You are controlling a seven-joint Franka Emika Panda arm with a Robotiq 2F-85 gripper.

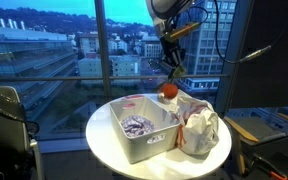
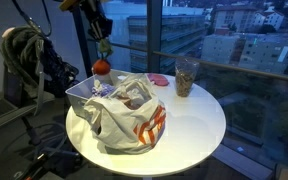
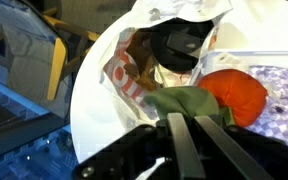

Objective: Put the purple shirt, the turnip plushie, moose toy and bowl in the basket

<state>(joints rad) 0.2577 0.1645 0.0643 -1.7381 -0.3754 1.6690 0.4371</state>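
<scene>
My gripper (image 1: 169, 68) is shut on the green leaves (image 3: 184, 103) of the turnip plushie (image 1: 168, 92), a red-orange ball that hangs just above the far edge of the white basket (image 1: 134, 146). It shows in the other exterior view too (image 2: 101, 67), and in the wrist view (image 3: 240, 92) beyond the shut fingers (image 3: 189, 145). The purple shirt (image 1: 137, 125) lies inside the basket, seen also in the wrist view (image 3: 284, 100). A pink bowl (image 2: 160, 78) sits on the table behind the bag. A dark shape (image 3: 179, 48), not identifiable, lies in the bag. I cannot make out the moose toy.
A crumpled white plastic bag with red print (image 1: 199, 128) (image 2: 124, 118) lies beside the basket on the round white table (image 2: 199, 125). A patterned cup (image 2: 186, 76) stands near the window. A chair (image 1: 4, 120) stands beside the table.
</scene>
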